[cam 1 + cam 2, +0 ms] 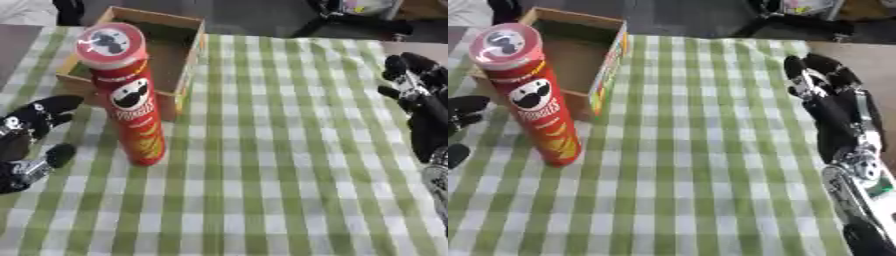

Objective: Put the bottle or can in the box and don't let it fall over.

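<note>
Left robot hand (31, 135) and right robot hand (829, 100) rest open (idle).

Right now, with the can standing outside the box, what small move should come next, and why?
Probably close the left robot hand in on the Pringles can around its middle. The can stands upright on the checked tablecloth just in front of the cardboard box, untouched, and that open hand is right beside it. The right robot hand is far off, also open.

Your work surface is a table under a green-and-white checked cloth (289, 150). Beyond its far edge you have grey floor (254, 15) and dark furniture legs (798, 22) at the upper right.
</note>
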